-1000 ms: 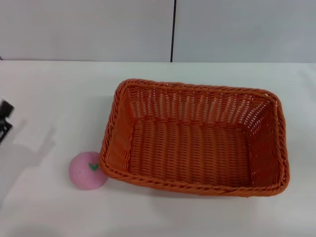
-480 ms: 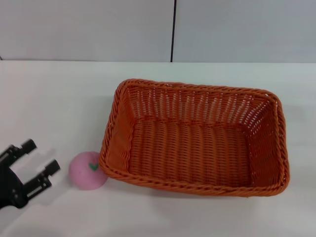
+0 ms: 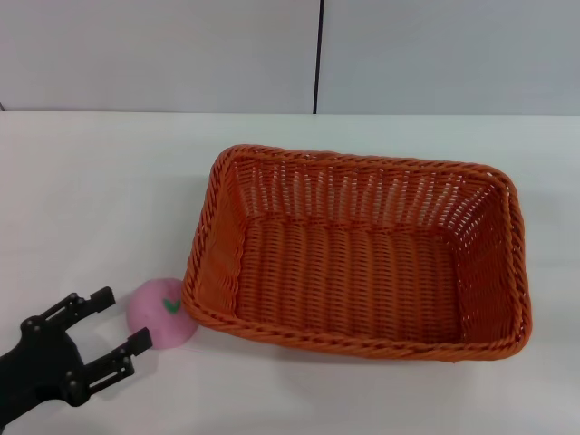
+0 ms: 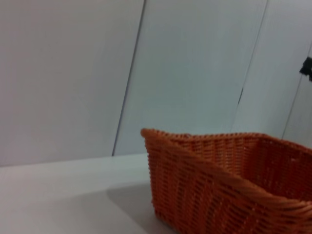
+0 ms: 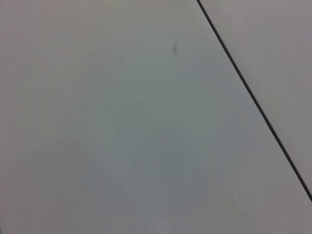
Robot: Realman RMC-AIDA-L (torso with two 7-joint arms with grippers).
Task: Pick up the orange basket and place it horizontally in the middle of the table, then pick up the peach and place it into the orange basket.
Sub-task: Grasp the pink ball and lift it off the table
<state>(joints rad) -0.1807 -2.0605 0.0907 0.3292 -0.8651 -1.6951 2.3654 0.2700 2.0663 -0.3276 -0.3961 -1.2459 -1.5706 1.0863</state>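
Note:
The orange basket (image 3: pixel 359 253) lies flat on the white table (image 3: pixel 91 190), long side across, empty inside. Its braided corner (image 4: pixel 229 185) also fills the lower part of the left wrist view. The pink peach (image 3: pixel 161 313) rests on the table against the basket's near left corner, green leaf mark facing up. My left gripper (image 3: pixel 116 322) is open just left of the peach, its two black fingers pointing toward it, one fingertip (image 3: pixel 140 339) almost at the fruit. The right gripper is out of view.
A pale wall with a dark vertical seam (image 3: pixel 317 56) stands behind the table's far edge. The right wrist view shows only a pale surface crossed by a dark line (image 5: pixel 253 97).
My left gripper has come in from the left edge and moved right and nearer along the table, ending right beside the peach. Basket and peach have not moved.

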